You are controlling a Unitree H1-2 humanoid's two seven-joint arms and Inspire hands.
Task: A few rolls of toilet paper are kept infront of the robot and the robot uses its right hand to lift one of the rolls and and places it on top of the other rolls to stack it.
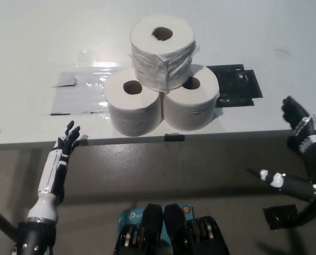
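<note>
- White paper: the top roll (pixel 163 47) sits stacked on the left roll (pixel 133 106) and the right roll (pixel 192 103), near the front edge of the pale surface (pixel 25 48).
- The black right hand (pixel 300 127) hangs at the surface's right edge, fingers spread, empty.
- The white left hand (pixel 67 141) rests at the front edge, fingers apart, holding nothing.
</note>
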